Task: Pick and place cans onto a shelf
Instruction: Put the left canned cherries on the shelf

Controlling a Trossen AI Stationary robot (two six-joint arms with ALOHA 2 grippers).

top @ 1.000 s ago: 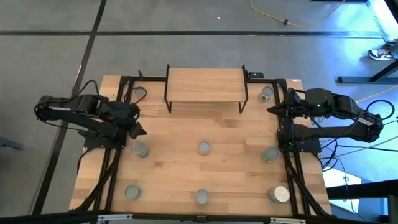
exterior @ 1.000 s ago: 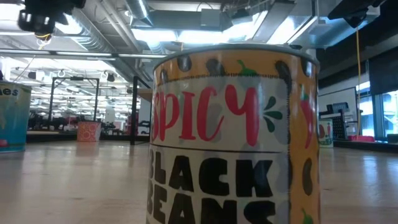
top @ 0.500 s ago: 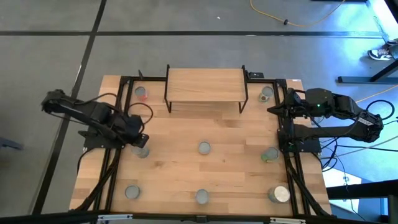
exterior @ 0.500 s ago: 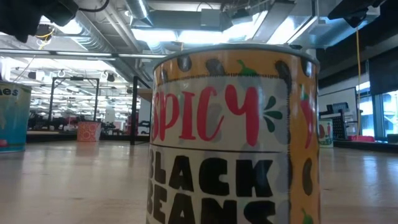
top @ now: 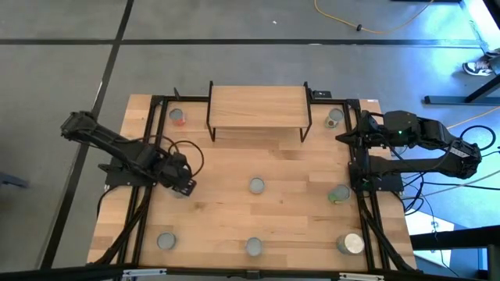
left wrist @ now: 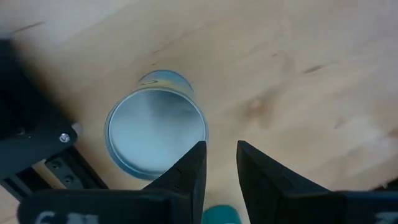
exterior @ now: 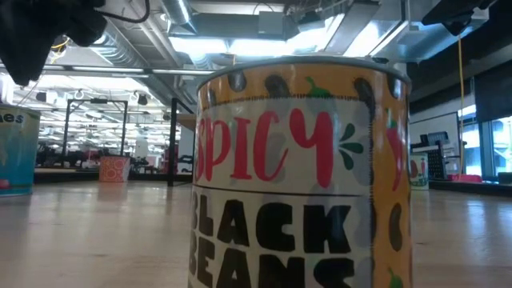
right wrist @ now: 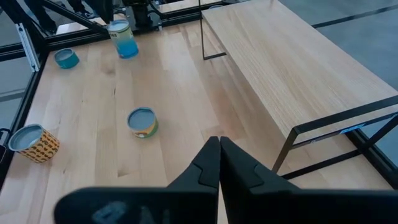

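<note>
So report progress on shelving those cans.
Nothing is done: the shelf top is bare. In hand: the left gripper hangs open over a can, not gripping it. The right gripper waits shut. All the cans remain on the table.

On the table (top: pixel 219 211) stand eight cans (top: pixel 256 185), seven narrow and one wider can (top: pixel 351 244), along with one shelf (top: pixel 257 107), while two robot arms (top: pixel 117 144) reach in, one at each side of it.
</note>
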